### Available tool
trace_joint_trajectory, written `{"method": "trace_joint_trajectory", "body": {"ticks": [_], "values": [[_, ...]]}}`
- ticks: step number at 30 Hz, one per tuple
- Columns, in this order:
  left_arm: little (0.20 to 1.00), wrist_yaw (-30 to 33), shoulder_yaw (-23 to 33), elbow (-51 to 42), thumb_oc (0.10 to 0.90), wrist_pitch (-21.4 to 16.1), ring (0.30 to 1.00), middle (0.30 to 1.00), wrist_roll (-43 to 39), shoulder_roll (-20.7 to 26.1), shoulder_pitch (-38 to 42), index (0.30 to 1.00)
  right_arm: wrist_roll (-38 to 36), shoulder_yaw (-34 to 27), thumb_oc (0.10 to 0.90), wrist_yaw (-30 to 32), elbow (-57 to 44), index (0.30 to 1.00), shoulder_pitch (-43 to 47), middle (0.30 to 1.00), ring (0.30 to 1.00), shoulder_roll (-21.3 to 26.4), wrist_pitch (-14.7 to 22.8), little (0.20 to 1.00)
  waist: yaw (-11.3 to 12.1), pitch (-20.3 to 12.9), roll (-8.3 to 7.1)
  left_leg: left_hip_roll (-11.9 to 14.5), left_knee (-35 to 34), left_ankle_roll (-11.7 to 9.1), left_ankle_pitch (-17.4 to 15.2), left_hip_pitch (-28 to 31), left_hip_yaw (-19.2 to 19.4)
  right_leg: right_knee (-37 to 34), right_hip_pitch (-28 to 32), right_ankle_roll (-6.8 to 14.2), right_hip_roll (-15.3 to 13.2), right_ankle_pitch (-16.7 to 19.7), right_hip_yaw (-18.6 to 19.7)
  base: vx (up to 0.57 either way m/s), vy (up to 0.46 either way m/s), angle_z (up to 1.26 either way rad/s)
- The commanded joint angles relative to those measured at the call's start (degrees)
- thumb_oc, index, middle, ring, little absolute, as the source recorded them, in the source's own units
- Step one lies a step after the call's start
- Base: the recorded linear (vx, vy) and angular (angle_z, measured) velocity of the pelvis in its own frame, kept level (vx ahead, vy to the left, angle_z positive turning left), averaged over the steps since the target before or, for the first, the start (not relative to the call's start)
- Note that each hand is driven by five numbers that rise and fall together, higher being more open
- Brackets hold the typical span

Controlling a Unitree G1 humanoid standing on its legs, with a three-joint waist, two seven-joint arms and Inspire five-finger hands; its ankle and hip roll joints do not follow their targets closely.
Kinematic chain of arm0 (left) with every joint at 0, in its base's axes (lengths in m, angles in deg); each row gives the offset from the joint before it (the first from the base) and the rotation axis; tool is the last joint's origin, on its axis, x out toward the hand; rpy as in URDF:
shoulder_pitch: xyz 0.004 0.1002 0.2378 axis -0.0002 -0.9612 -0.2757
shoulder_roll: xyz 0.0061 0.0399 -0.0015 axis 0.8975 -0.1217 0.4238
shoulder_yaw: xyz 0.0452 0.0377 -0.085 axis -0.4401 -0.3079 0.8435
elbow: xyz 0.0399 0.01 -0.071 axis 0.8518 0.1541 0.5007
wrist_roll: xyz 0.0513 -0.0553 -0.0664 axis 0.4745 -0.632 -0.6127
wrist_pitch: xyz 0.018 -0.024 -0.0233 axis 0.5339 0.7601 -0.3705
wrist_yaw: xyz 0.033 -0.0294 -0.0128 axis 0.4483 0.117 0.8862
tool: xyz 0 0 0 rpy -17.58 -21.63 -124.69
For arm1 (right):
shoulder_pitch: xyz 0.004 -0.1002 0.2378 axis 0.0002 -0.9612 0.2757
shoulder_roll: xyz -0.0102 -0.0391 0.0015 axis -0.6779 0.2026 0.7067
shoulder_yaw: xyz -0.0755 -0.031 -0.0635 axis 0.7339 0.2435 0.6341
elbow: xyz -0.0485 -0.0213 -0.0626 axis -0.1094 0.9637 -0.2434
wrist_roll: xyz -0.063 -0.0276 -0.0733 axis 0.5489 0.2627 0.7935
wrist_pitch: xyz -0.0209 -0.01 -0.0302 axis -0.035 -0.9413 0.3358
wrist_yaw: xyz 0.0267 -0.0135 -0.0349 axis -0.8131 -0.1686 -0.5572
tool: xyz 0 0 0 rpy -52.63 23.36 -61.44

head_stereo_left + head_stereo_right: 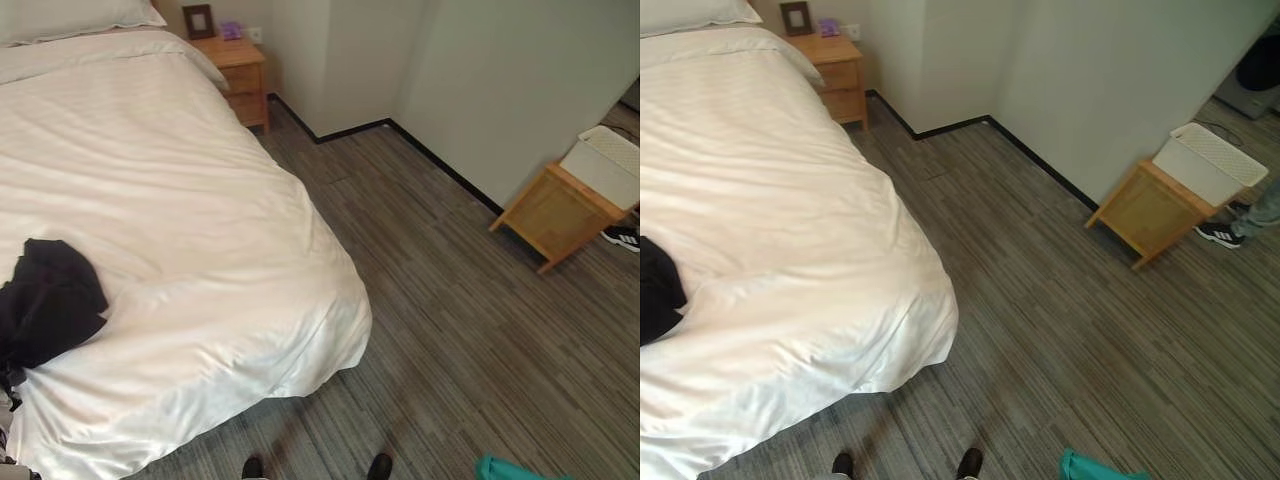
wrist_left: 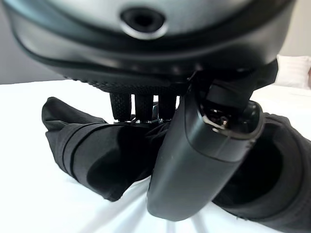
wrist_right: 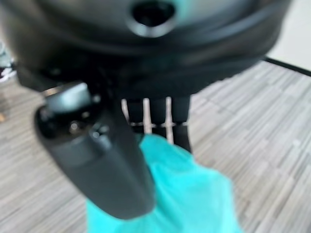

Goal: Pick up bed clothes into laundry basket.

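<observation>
You are mid-pickup: your left hand (image 2: pixel 194 160) has its fingers and thumb curled into the black garment (image 1: pixel 48 300), which lies on the bed (image 1: pixel 200 200) near its foot corner, while your right hand (image 3: pixel 97 160) clasps a teal cloth (image 3: pixel 184 194) over the floor beside the bed. Next, I judge, lift the garment clear of the bed and find the basket, perhaps the white one on the wooden stand (image 1: pixel 560 205) by the wall across the floor from the bed.

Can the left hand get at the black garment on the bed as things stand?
Probably yes. In its wrist view the left hand is already at the black garment on the white bedding, fingers reaching into its folds, with nothing between them.
</observation>
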Motion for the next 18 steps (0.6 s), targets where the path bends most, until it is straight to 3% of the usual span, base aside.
{"method": "trace_joint_trajectory", "body": {"ticks": [1, 7, 8, 9, 11, 12, 13, 18], "values": [[0.3, 4.5, 4.7, -7.3, 0.4, -2.7, 0.3, 0.3, -1.8, 11.4, 10.0, 0.3, -0.6, 1.7, 0.4, 0.7, 2.5, 0.3, 2.1, 0.3, 0.3, 10.2, -0.3, 0.3, 2.0, -2.0, 0.54, -1.8, 0.5, 1.5, -4.2, -2.6, -4.8, 2.1, 6.5, 6.1, -6.6, 5.3, -3.3, 0.02, -0.013, 0.12], [0.3, 6.9, 9.7, -14.4, 0.4, -3.8, 0.3, 0.3, -6.2, 11.8, 7.5, 0.3, -1.6, 0.4, 0.4, 0.8, 1.9, 0.3, 0.6, 0.3, 0.3, 9.4, 0.3, 0.3, 3.3, -2.4, 0.38, -1.8, 0.6, 1.6, -4.3, -2.6, -5.5, 2.0, 7.2, 6.1, -6.5, 5.3, -3.9, 0.03, -0.017, 0.11], [0.3, 10.7, 12.8, -21.2, 0.4, -2.8, 0.3, 0.3, -7.0, 12.1, 4.6, 0.3, -2.3, 5.0, 0.4, 4.7, -2.8, 0.3, 3.6, 0.3, 0.3, 1.0, 1.1, 0.3, 5.2, -2.3, 0.83, -1.5, 0.8, 1.7, -4.7, -2.4, -6.3, 2.0, 7.5, 6.1, -6.2, 4.8, -3.9, 0.04, -0.019, 0.1], [0.3, 11.6, 16.0, -23.1, 0.4, -2.4, 0.3, 0.3, -8.1, 10.8, 1.4, 0.3, -1.9, 7.5, 0.4, 5.8, -6.0, 0.3, 6.2, 0.3, 0.3, -2.0, 0.6, 0.3, 5.4, -2.3, 0.69, -1.4, 0.8, 1.7, -4.9, -2.3, -6.6, 1.9, 7.6, 6.1, -6.3, 4.7, -3.6, 0.04, -0.012, 0.03], [0.3, 11.9, 19.4, -25.9, 0.4, -2.1, 0.3, 0.3, -7.1, 10.1, -0.6, 0.3, -1.0, 8.3, 0.4, 5.5, -6.5, 0.3, 5.7, 0.3, 0.3, -2.5, 0.9, 0.3, 4.9, -2.5, 0.93, -1.7, 0.7, 1.9, -4.6, -2.8, -6.9, 2.0, 7.1, 6.1, -6.3, 4.9, -3.2, 0.0, 0.006, 0.02], [0.792, 10.7, 20.6, -28.7, 0.728, -1.6, 0.792, 0.792, -6.1, 8.5, -2.2, 0.792, 0.2, 7.3, 0.4, 5.4, -6.5, 0.3, 3.5, 0.3, 0.3, -3.2, 0.8, 0.3, 4.8, -2.3, 0.99, -1.7, 0.8, 2.0, -4.6, -2.9, -7.1, 2.1, 7.0, 6.1, -6.1, 4.7, -3.2, 0.01, 0.001, 0.13], [0.9, 10.6, 21.0, -29.1, 0.8, -1.4, 0.9, 0.9, -6.1, 8.3, -2.7, 0.9, 0.3, 7.3, 0.4, 5.4, -6.7, 0.3, 3.4, 0.3, 0.3, -3.1, 0.8, 0.3, 4.8, -2.4, 1.06, -1.7, 0.8, 2.0, -4.6, -2.9, -7.1, 2.1, 6.9, 6.1, -6.1, 4.6, -3.2, 0.0, -0.008, 0.1], [0.9, 5.3, 24.8, -29.0, 0.8, -1.3, 0.9, 0.9, -9.2, -2.0, -12.1, 0.9, 1.8, 5.7, 0.4, 3.8, -6.6, 0.3, 1.8, 0.3, 0.3, -3.0, 0.0, 0.3, 4.5, -2.0, 0.4, -1.6, 0.9, 2.0, -4.6, -2.9, -7.1, 2.1, 6.9, 6.1, -5.7, 4.4, -2.5, 0.0, -0.002, 0.01]]}}
